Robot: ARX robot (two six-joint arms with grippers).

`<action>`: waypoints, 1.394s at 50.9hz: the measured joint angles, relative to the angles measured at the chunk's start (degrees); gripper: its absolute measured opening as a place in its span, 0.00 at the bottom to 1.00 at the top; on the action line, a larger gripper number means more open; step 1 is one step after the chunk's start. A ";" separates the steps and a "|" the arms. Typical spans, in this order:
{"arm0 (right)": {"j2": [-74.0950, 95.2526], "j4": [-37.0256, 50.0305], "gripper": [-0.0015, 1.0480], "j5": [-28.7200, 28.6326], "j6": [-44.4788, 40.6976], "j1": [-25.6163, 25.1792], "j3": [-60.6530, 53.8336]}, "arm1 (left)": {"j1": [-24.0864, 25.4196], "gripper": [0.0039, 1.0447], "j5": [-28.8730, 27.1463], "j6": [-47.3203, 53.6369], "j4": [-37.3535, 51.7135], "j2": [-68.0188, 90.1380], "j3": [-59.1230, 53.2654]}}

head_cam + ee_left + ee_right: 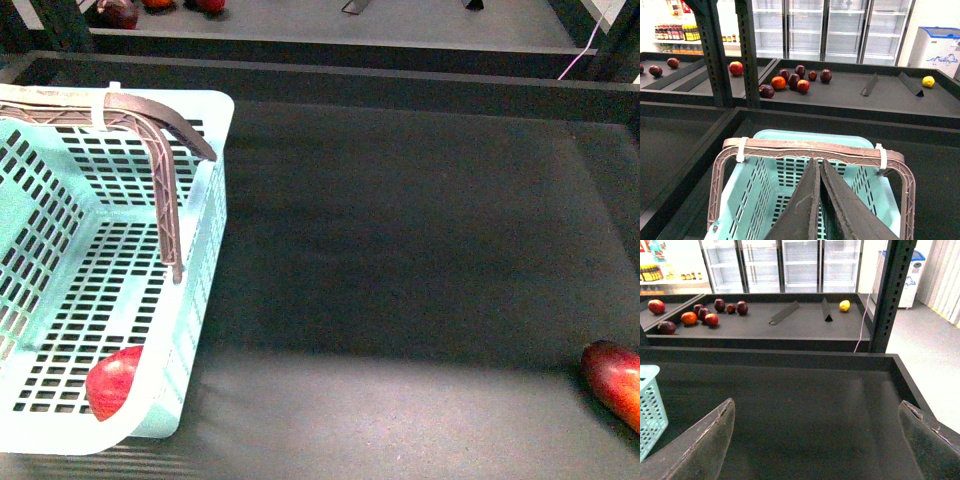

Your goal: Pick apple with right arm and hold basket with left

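Observation:
The pale turquoise basket [205,250] stands at the left of the dark tray, its two brown handles [165,150] swung up together. A small round red apple [112,382] lies on the basket floor at its near corner. Neither gripper shows in the front view. In the left wrist view my left gripper [817,164] is shut, its fingers pressed together just above the basket [790,175] and right by the handles [810,148]; nothing shows between them. My right gripper [816,405] is open and empty over bare tray surface, with a corner of the basket [650,407] off to one side.
A longer, oval, darker red fruit [615,382] lies at the tray's near right edge. The tray has a raised dark rim [400,90]. Behind it is a shelf with several red fruits [792,80], a lemon [844,305] and black dividers [785,313].

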 joint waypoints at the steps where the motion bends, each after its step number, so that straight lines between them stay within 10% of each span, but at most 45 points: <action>1: 0.00 0.00 0.92 0.00 0.00 0.00 0.00 | 0.00 0.03 0.00 0.00 -0.42 -0.44 0.00; 25: 0.00 0.00 0.92 0.02 0.00 0.00 0.00 | 0.00 0.03 -0.02 0.02 -16.48 -15.67 0.00; 63: 0.00 0.00 0.92 0.00 0.00 0.00 0.00 | 0.00 0.03 -0.02 0.02 -16.85 -16.59 0.00; 71: 0.00 0.00 0.92 0.00 0.00 0.00 0.00 | 0.00 0.28 -0.02 0.02 -16.85 -16.59 0.00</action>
